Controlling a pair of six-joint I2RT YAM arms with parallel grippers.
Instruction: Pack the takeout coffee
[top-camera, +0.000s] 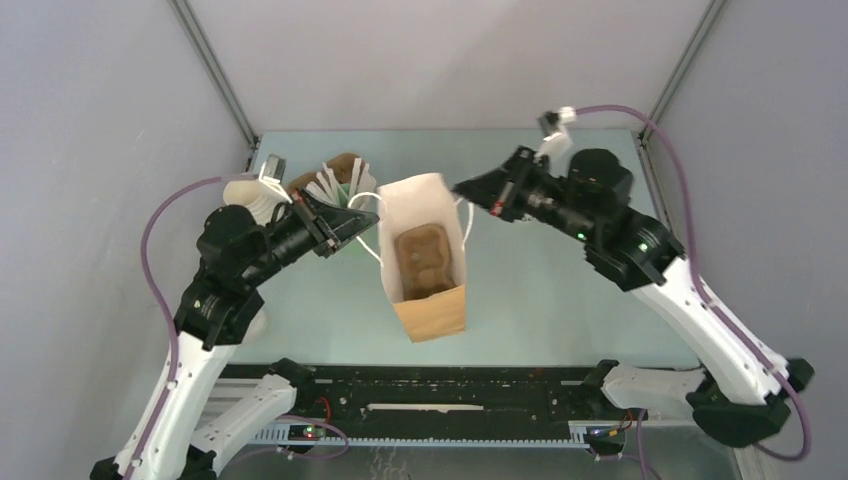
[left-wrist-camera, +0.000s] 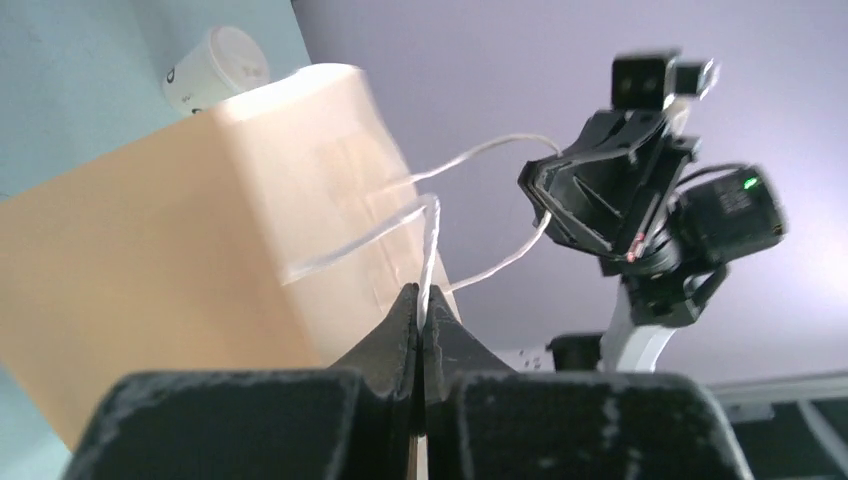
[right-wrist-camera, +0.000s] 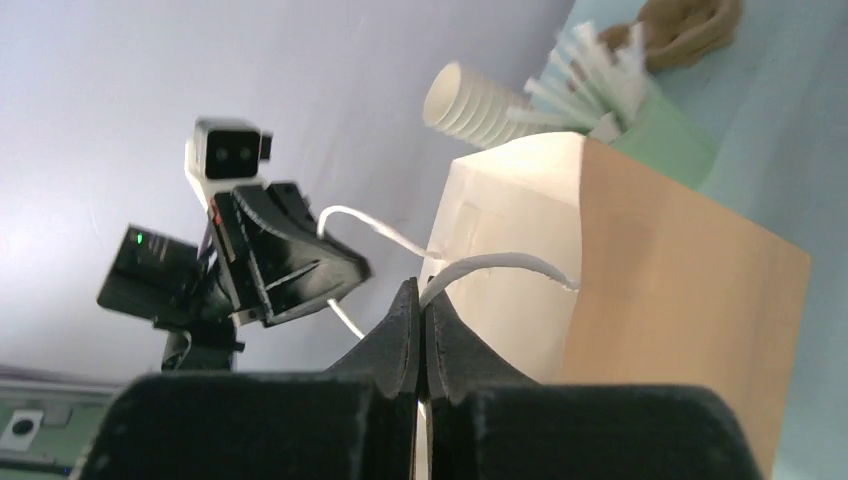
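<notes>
A brown paper bag (top-camera: 428, 260) stands open in the middle of the table, with a brown moulded insert (top-camera: 424, 262) inside. My left gripper (left-wrist-camera: 422, 300) is shut on the bag's left white handle (left-wrist-camera: 432, 235). My right gripper (right-wrist-camera: 418, 295) is shut on the right white handle (right-wrist-camera: 492, 261). From above, the left gripper (top-camera: 373, 213) and the right gripper (top-camera: 461, 189) sit on either side of the bag's mouth. The takeout coffee (left-wrist-camera: 213, 68), a small white lidded cup, stands on the table beyond the bag in the left wrist view. In the top view it is hidden.
A stack of cream cups (right-wrist-camera: 468, 100) and a pale green cup of white sticks (right-wrist-camera: 655, 125) stand left of the bag, close behind my left arm (top-camera: 240, 250). A brown object (right-wrist-camera: 692, 22) lies past them. Grey walls enclose the table.
</notes>
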